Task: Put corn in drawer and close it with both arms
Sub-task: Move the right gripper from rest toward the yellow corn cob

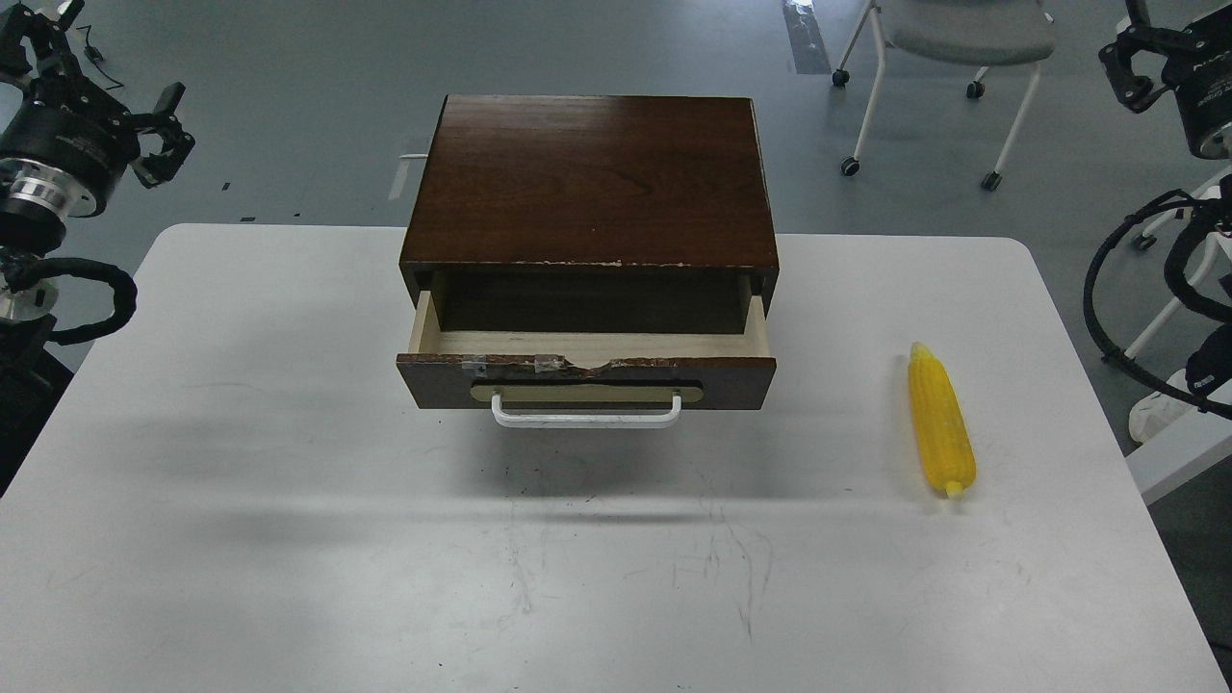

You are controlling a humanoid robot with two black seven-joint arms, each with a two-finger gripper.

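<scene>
Corn cob [940, 420] lies on white table [289, 539], right of the half-open drawer [585, 371], long axis running away from me, stub end nearest. Right gripper [1136, 69] is nearer (raised, well above-right); left gripper [159, 135] far. Both look parted, holding nothing.

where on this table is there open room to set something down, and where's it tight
Bare white table spans the whole near edge in front of the drawer, plus the stretch left of the cabinet. A narrower free strip lies between the drawer and the corn. It is tightest just under the white handle and right around the corn.
</scene>
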